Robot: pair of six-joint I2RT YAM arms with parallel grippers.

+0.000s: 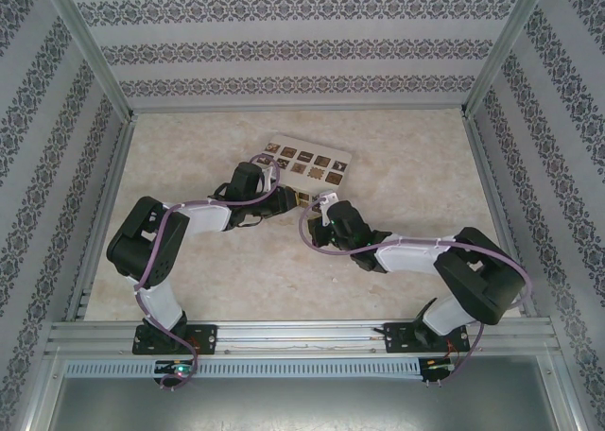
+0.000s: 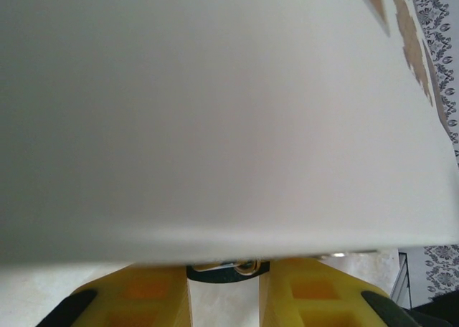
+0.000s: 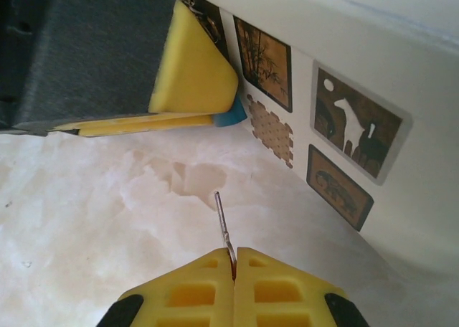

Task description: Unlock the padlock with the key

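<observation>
Table [image 1: 406, 171]: pale, mottled, marble-like top. One cream box [image 1: 307, 163] with dark square pictures lay on it. Bare surface ran left, right, behind and in front of the box. A faint darker patch [image 3: 188, 178] marked the top just beside the box.

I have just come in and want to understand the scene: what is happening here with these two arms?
The left gripper holds a tiny padlock with a blue body beside a cream box with dark square pictures. The right gripper is shut on a thin silver key, whose tip points toward the padlock but is apart from it. The key is not yet inserted.
</observation>
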